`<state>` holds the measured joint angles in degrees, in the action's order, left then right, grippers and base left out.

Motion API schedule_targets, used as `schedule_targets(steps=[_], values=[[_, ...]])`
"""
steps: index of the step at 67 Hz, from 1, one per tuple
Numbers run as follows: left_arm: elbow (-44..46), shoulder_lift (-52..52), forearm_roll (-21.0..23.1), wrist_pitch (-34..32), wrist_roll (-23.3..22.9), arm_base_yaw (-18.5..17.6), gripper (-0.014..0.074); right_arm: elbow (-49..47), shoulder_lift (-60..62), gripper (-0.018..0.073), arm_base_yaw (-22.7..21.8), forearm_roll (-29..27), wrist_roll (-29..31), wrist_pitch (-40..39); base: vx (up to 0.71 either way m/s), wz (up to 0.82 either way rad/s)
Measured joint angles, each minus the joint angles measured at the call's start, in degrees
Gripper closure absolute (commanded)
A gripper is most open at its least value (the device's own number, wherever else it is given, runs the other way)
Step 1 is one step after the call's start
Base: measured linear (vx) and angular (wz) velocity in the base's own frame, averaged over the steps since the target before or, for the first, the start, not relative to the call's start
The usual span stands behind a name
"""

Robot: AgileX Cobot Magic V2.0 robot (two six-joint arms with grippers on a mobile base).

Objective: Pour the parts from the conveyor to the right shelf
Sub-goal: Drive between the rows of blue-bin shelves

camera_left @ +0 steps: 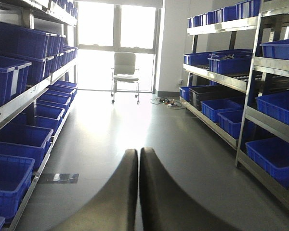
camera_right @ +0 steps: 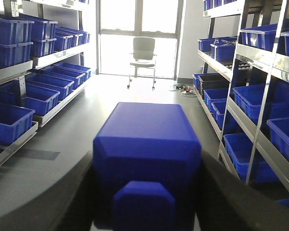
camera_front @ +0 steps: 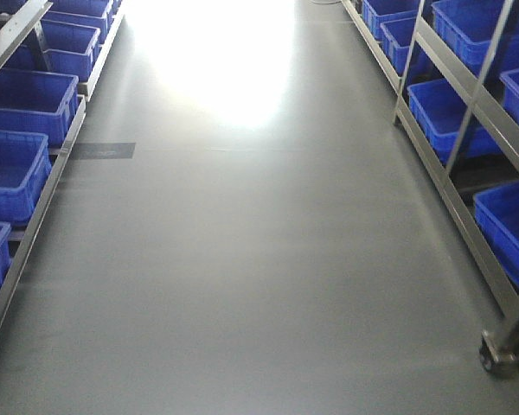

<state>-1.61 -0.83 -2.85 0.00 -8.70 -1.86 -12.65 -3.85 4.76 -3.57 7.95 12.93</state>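
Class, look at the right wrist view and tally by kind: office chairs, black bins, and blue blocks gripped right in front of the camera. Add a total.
Pale wheeled office chair: 1
Black plastic bin: 1
Bright-blue plastic block: 1
Total: 3

aisle floor (camera_front: 259, 259) open | flanks: left rack (camera_left: 19, 105), right shelf (camera_left: 274, 124) | far end: chair (camera_left: 125, 65)

Harsh window (camera_left: 94, 29) backlight, floor (camera_front: 233, 78) glare blown out, bg hazy.

The block (camera_right: 147, 144) is smooth blue plastic, the bins (camera_front: 510, 229) glossy plastic, the right shelf (camera_front: 461, 223) shiny steel.
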Motion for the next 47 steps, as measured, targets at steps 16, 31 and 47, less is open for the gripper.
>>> schedule_targets(steps=[16, 31, 47], values=[[0.0, 0.0, 0.0, 0.0, 0.0, 0.0, 0.0603, 0.0, 0.0, 0.0564, 0.0, 0.0, 0.0, 0.0, 0.71, 0.07], [0.0, 0.0, 0.0, 0.0, 0.0, 0.0, 0.0603, 0.0, 0.0, 0.0564, 0.0, 0.0, 0.0, 0.0, 0.67, 0.03], [0.0, 0.0, 0.0, 0.0, 0.0, 0.0, 0.0603, 0.0, 0.0, 0.0564, 0.0, 0.0, 0.0, 0.01, 0.66, 0.01]])
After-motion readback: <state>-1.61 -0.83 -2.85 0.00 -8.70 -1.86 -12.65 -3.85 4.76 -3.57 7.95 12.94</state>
